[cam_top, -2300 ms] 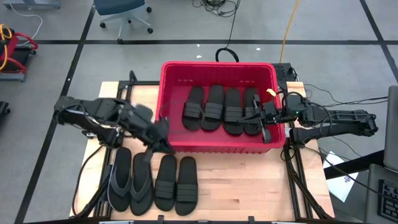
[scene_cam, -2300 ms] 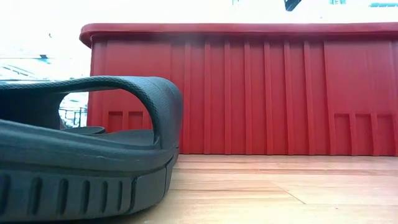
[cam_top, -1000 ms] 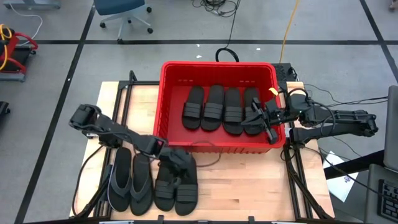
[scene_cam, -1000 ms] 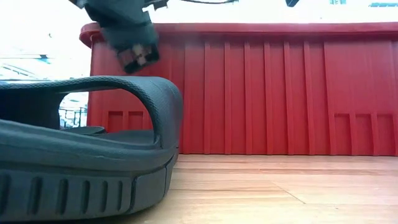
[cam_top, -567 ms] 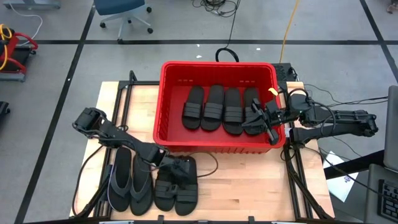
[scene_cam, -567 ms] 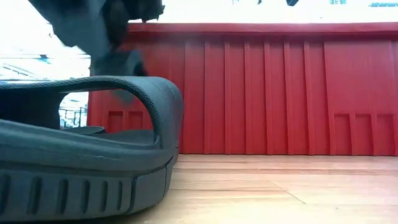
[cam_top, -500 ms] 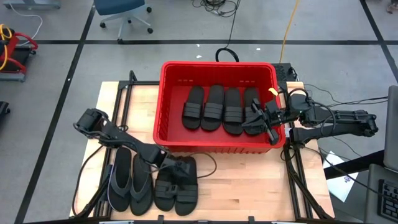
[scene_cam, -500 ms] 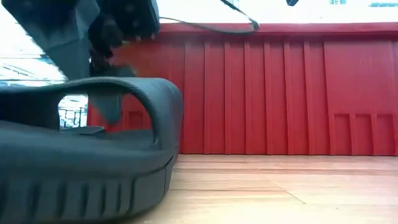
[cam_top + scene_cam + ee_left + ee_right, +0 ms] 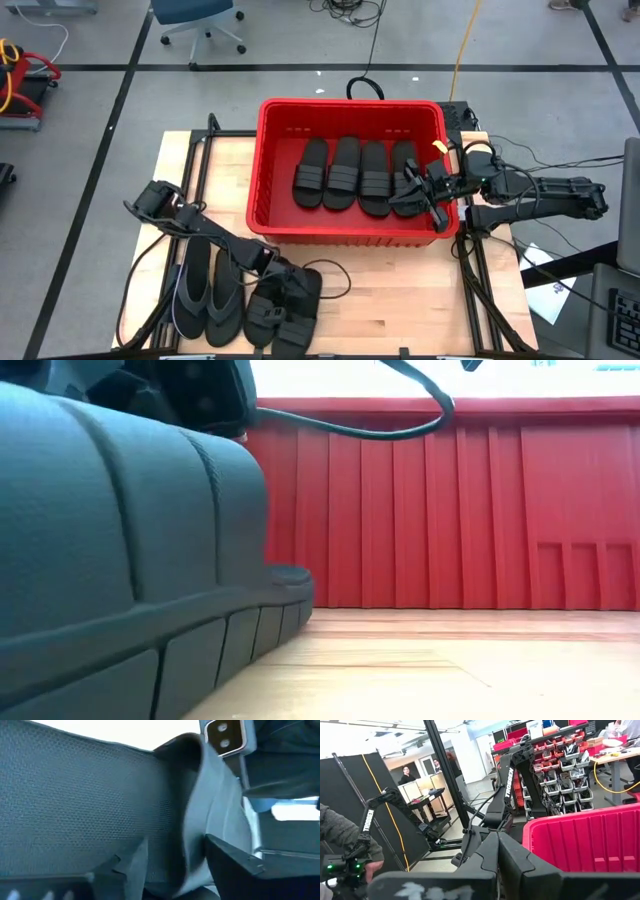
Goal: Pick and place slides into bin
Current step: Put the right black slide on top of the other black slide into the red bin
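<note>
The red bin (image 9: 268,215) stands at the table's far middle, with several black slides (image 9: 343,172) lying side by side on its floor. In front of it lie a thong-strap pair (image 9: 208,292) and two band-strap slides (image 9: 265,308), both askew. My left gripper (image 9: 285,283) is down on the right one (image 9: 302,300) and closing on its band. That slide fills the left of the low view (image 9: 110,540). My right gripper (image 9: 415,195) hangs shut over the bin's right side, holding nothing. My left gripper has the slide's wide band (image 9: 192,820) between its two fingers (image 9: 235,865), one on each face of the band beside the dotted footbed (image 9: 75,810). It comes slanting down from the table's left. In the low view the sole's (image 9: 250,630) end rests on the table.
A dark cable (image 9: 338,275) loops on the wood right of the slides and crosses the low view (image 9: 400,420). The bin's near wall (image 9: 450,510) stands close behind the slides. Bare wood (image 9: 400,300) lies at the near right. People (image 9: 340,835) stand beyond the table.
My left gripper has dropped toward the near edge onto the band slides, opened and is now closing on a band. Both band slides have turned askew on the table. In the low view the slide now looms larger and tipped, with its side up.
</note>
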You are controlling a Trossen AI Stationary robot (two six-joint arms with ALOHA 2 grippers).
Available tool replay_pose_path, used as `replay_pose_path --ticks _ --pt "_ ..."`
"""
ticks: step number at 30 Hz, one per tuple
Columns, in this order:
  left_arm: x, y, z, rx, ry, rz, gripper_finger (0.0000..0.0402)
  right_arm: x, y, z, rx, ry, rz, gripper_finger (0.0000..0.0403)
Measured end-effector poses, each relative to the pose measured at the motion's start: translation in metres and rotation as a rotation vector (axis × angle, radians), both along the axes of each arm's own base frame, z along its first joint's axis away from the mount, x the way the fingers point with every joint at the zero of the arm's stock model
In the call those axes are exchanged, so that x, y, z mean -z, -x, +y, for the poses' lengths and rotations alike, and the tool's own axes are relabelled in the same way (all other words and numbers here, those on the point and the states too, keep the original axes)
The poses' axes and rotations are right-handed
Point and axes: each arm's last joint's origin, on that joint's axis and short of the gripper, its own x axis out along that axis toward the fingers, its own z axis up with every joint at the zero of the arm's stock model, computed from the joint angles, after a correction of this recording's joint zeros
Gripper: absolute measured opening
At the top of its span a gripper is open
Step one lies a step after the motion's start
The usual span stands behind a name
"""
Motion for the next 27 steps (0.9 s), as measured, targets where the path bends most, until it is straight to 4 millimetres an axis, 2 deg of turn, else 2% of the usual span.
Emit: replay_pose_path --ticks 3,8,23,27 --pt "-0.0033 -0.0016 0.0042 0.011 0.061 0.024 0.017 0.0 0.0001 0.0 0.0 0.002 -0.001 0.0" --pt "-0.0093 -0.0017 0.0042 0.019 0.144 0.057 0.0164 0.0 0.0001 0.0 0.001 0.004 -0.001 0.0" --pt "-0.0079 -0.0011 0.0004 0.023 0.052 -0.03 0.0163 0.0008 0.0001 0.0 -0.002 -0.021 0.015 0.0" --pt "-0.0077 -0.0009 0.0001 0.044 0.034 -0.056 0.0139 0.0008 0.0001 0.0 -0.002 -0.021 0.015 0.0"
